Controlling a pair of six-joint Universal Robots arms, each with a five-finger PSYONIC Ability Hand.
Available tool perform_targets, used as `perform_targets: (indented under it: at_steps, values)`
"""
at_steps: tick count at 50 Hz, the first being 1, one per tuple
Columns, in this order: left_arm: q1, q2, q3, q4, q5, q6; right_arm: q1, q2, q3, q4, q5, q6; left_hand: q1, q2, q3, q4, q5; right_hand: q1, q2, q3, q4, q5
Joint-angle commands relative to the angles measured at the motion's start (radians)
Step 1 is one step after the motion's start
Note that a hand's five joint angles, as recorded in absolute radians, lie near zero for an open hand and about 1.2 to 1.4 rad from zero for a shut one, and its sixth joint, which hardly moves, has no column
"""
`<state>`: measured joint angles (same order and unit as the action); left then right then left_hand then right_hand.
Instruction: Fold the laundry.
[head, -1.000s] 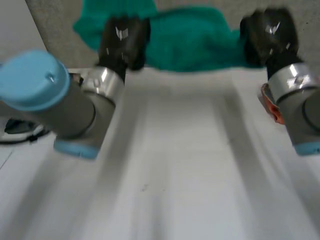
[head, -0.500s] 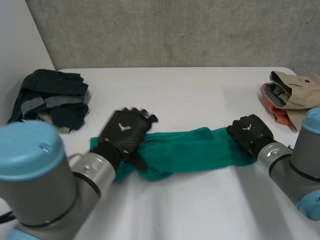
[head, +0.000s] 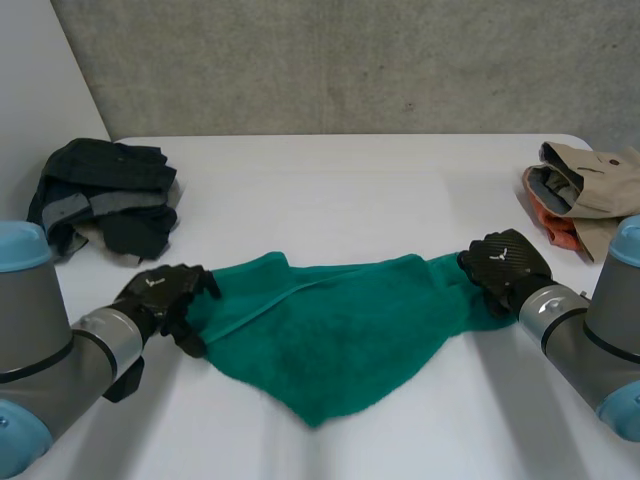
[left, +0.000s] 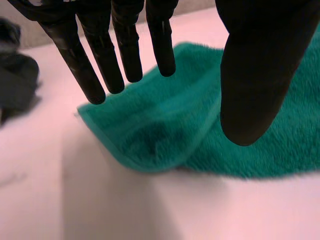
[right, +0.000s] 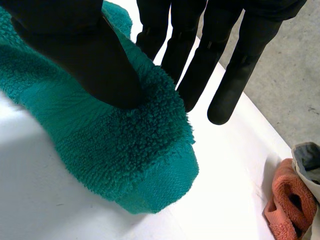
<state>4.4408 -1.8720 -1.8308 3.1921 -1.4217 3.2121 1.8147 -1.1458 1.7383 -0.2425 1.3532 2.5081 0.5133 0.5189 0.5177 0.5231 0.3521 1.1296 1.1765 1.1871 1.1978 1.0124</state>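
Spreading teal terry-cloth towel (head: 330, 335) flat on white tabletop (head: 330, 190). My right hand (head: 503, 265) pinching end corner under thumb; my left hand (head: 165, 297) hovering open, empty. Best regrasping folded-over corner, tugging outward evenly.

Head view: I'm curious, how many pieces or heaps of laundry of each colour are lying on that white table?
Green terry towel: 1
Heap of dark navy and grey clothes: 1
Beige folded garment: 1
Orange terry cloth: 1
Total: 4
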Motion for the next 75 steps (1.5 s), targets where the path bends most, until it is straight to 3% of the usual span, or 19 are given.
perform_targets:
  at_steps: [1, 6, 8, 10, 11, 12, 13, 17, 22, 27, 38, 44, 46, 48, 52, 57, 59, 66, 75]
  values:
    - [0.002, -0.088, 0.021, 0.011, 0.001, 0.008, 0.000, 0.000, 0.009, 0.000, 0.001, 0.000, 0.155, 0.150, 0.151, 0.145, 0.142, 0.267, 0.220, 0.209, 0.198, 0.209]
    - [0.000, -0.118, 0.033, 0.011, -0.002, 0.023, -0.002, -0.002, 0.012, 0.003, 0.007, 0.000, 0.439, 0.434, 0.435, 0.429, 0.426, 0.267, 0.220, 0.209, 0.198, 0.209]
    - [-0.003, -0.118, 0.036, 0.015, -0.003, 0.031, -0.002, -0.011, 0.015, 0.020, 0.009, -0.008, 0.843, 0.838, 0.839, 0.834, 0.830, 0.267, 0.220, 0.209, 0.198, 0.209]
    - [-0.003, -0.102, 0.042, 0.028, -0.006, 0.034, -0.002, -0.034, 0.013, 0.052, 0.006, -0.012, 0.883, 0.877, 0.879, 0.873, 0.870, 0.221, 0.174, 0.164, 0.153, 0.164]
    - [-0.005, -0.099, 0.044, 0.034, -0.008, 0.034, -0.003, -0.052, 0.010, 0.077, 0.003, -0.014, 0.883, 0.877, 0.879, 0.873, 0.870, -0.015, -0.062, -0.072, -0.083, -0.072]
    - [-0.006, -0.095, 0.045, 0.040, -0.011, 0.034, -0.005, -0.089, -0.003, 0.135, -0.005, -0.015, 0.883, 0.877, 0.879, 0.873, 0.870, -0.537, -0.584, -0.595, -0.606, -0.595]
    - [-0.006, -0.084, 0.047, 0.046, -0.014, 0.034, -0.008, -0.103, -0.011, 0.165, -0.008, -0.015, 0.883, 0.877, 0.879, 0.873, 0.870, -0.746, -0.793, -0.804, -0.814, -0.803]
    - [-0.005, 0.002, 0.044, 0.069, -0.025, 0.035, -0.040, -0.143, -0.129, 0.337, -0.066, -0.005, 0.883, 0.877, 0.879, 0.873, 0.870, -0.868, -0.915, -0.926, -0.937, -0.926]
    - [-0.015, 0.100, 0.047, 0.077, -0.025, 0.040, -0.060, -0.109, -0.351, 0.570, -0.158, 0.027, 0.883, 0.877, 0.879, 0.873, 0.870, -0.845, -0.892, -0.903, -0.913, -0.902]
    - [-0.021, 0.188, 0.053, 0.088, -0.023, 0.046, -0.049, 0.108, -0.626, 0.704, -0.226, 0.115, 0.883, 0.877, 0.879, 0.873, 0.870, -0.827, -0.874, -0.885, -0.896, -0.885]
    - [-0.101, 0.281, 0.099, 0.108, -0.019, 0.132, 0.037, 0.431, -0.890, 0.726, -0.278, 0.120, 0.883, 0.877, 0.879, 0.873, 0.870, -0.778, -0.824, -0.835, -0.846, -0.835]
    - [-0.107, 0.268, 0.133, 0.109, -0.017, 0.163, 0.087, 0.561, -0.970, 0.712, -0.273, 0.130, 0.883, 0.877, 0.879, 0.873, 0.870, -0.505, -0.552, -0.563, -0.573, -0.562]
    - [-0.107, 0.258, 0.142, 0.111, -0.017, 0.169, 0.097, 0.580, -1.002, 0.700, -0.260, 0.129, 0.883, 0.877, 0.879, 0.873, 0.870, -0.230, -0.277, -0.288, -0.299, -0.288]
    - [-0.107, 0.234, 0.166, 0.123, -0.017, 0.183, 0.100, 0.583, -1.033, 0.680, -0.250, 0.130, 0.883, 0.877, 0.879, 0.873, 0.870, 0.264, 0.217, 0.207, 0.196, 0.207]
    - [-0.107, 0.183, 0.243, 0.173, -0.019, 0.222, 0.104, 0.537, -1.091, 0.516, -0.152, 0.184, 0.883, 0.877, 0.879, 0.873, 0.870, 0.267, 0.220, 0.209, 0.198, 0.209]
    - [-0.104, 0.091, 0.441, 0.271, -0.025, 0.288, 0.094, 0.318, -1.030, 0.109, 0.059, 0.290, 0.883, 0.877, 0.879, 0.873, 0.870, 0.267, 0.220, 0.209, 0.198, 0.209]
    - [-0.091, 0.038, 0.578, 0.307, -0.033, 0.305, 0.094, 0.266, -1.004, 0.013, 0.086, 0.291, 0.883, 0.877, 0.879, 0.873, 0.870, 0.267, 0.220, 0.209, 0.198, 0.209]
    - [-0.095, -0.019, 0.817, 0.388, -0.034, 0.305, 0.092, 0.106, -0.927, -0.143, 0.084, 0.293, 0.883, 0.877, 0.879, 0.873, 0.870, 0.267, 0.220, 0.209, 0.198, 0.209]
    - [-0.112, -0.010, 0.628, 0.385, -0.036, 0.301, 0.089, 0.064, -0.757, -0.028, 0.015, 0.293, 0.883, 0.877, 0.879, 0.873, 0.870, 0.267, 0.220, 0.209, 0.198, 0.209]
